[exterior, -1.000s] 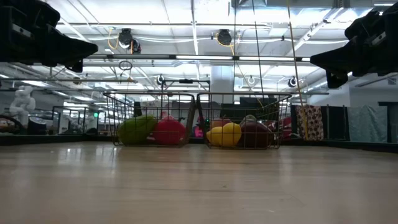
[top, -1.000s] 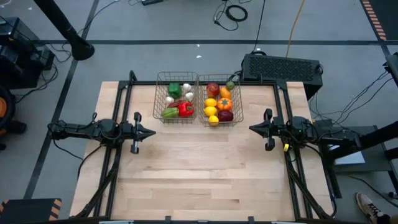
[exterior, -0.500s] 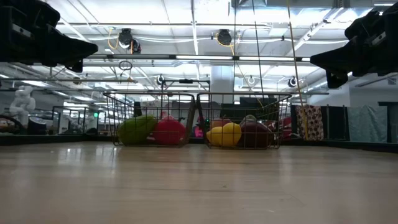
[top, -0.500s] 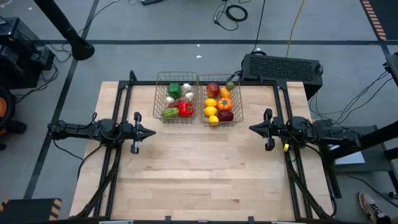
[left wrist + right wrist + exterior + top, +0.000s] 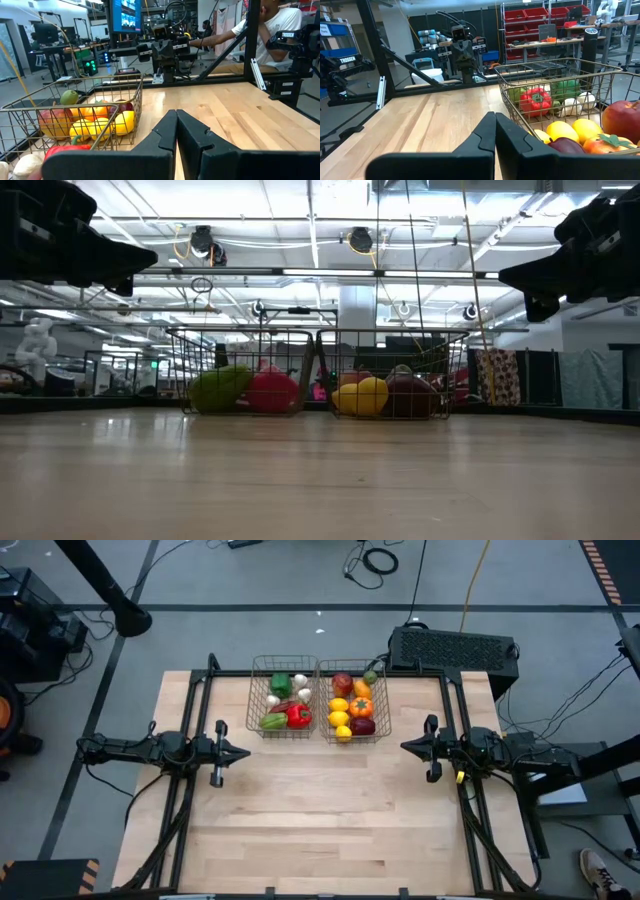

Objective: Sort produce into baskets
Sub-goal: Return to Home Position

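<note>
The wooden counter [image 5: 320, 820] fills the middle of the high view, and no produce lies loose on its bare boards. The left arm [image 5: 150, 750] stretches along the counter's left side and the right arm [image 5: 490, 748] along its right, each folded low and pointing inward toward the other, well apart from the baskets. The left jaws are closed on nothing, the two fingers meeting in the left wrist view. The right jaws are likewise pressed together and empty.

At the far edge of the counter the left basket [image 5: 256, 690] and the right basket [image 5: 383, 700] stand side by side, touching or nearly so. All the produce sits inside them. The left basket holds a green pepper [image 5: 280, 684], a red pepper [image 5: 298, 716] and white garlic [image 5: 301, 681]. The right basket holds a red apple [image 5: 342, 683], yellow lemons [image 5: 339, 705], a dark apple [image 5: 363, 726] and a small green fruit [image 5: 370, 677] in its far corner.

Judging from this, the sorting itself looks finished and the step in hand is the return to the rest pose, which both arms appear to have all but reached. The next move seems to call for little: at most a small settling of the arms, jaws kept closed, clear of the baskets.
</note>
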